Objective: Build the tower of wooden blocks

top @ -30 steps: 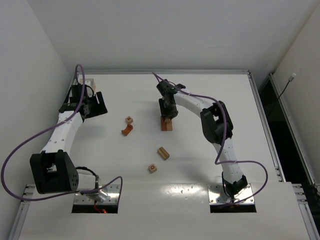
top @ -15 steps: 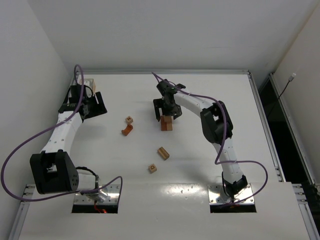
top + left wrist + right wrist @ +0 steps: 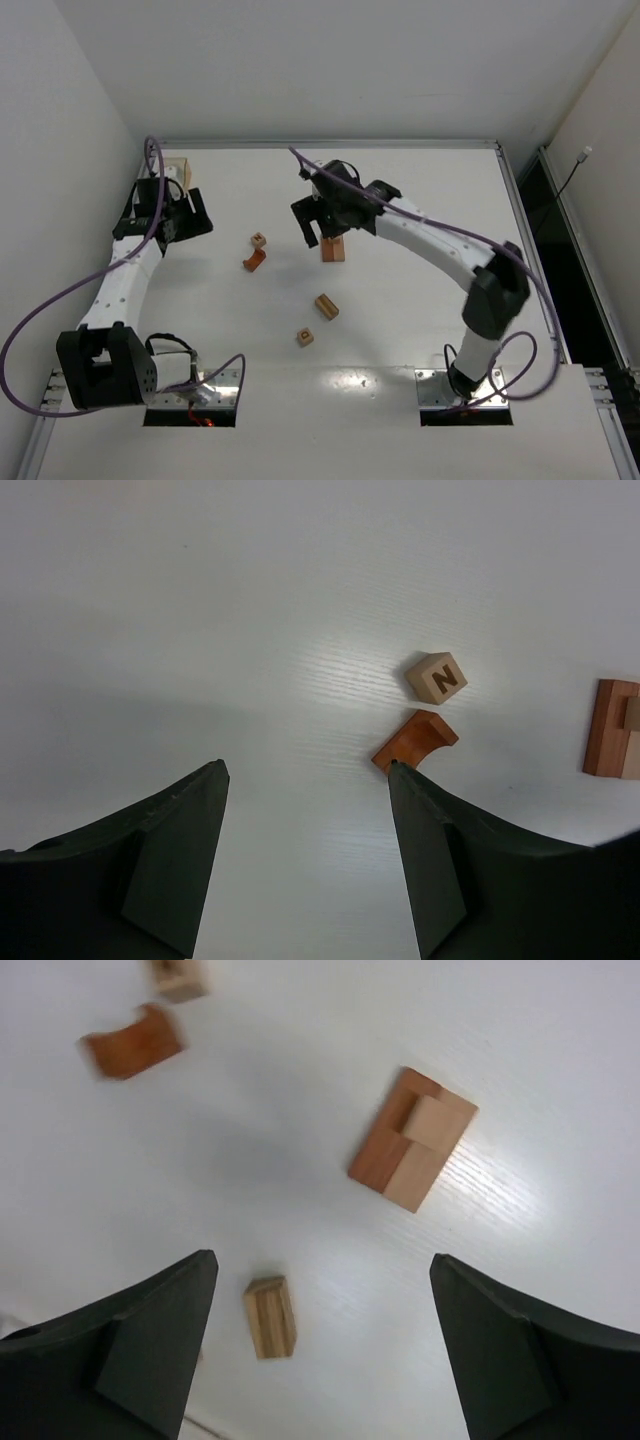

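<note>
Wide and empty, the right pincer [image 3: 314,230] hangs nearer than the part-open left pincer [image 3: 305,770] to the short bar [image 3: 326,306], which lies toward the surface's [image 3: 420,190] near edge.

Your top external view sits high above and behind the arm bases [image 3: 190,385], tilted down over the whole tabletop [image 3: 400,330]. The bases lie at 6 o'clock and the far edge at 12.

The left wrist view rides close over the tabletop and looks down between the fingers of the left tool [image 3: 306,770], which frame it at 7 and 5 o'clock. The N cube [image 3: 437,677] and arch piece [image 3: 415,740] lie right of centre. The stack [image 3: 608,742] is cut off at 3 o'clock.

The right wrist view looks steeply down past the right tool [image 3: 322,1257]. You see the stack at 1 o'clock, the light bar [image 3: 270,1317] near 6, and the arch piece and N cube blurred at 11.

Both wrist views share the N cube, arch piece and stack, and the top view holds them all.
</note>
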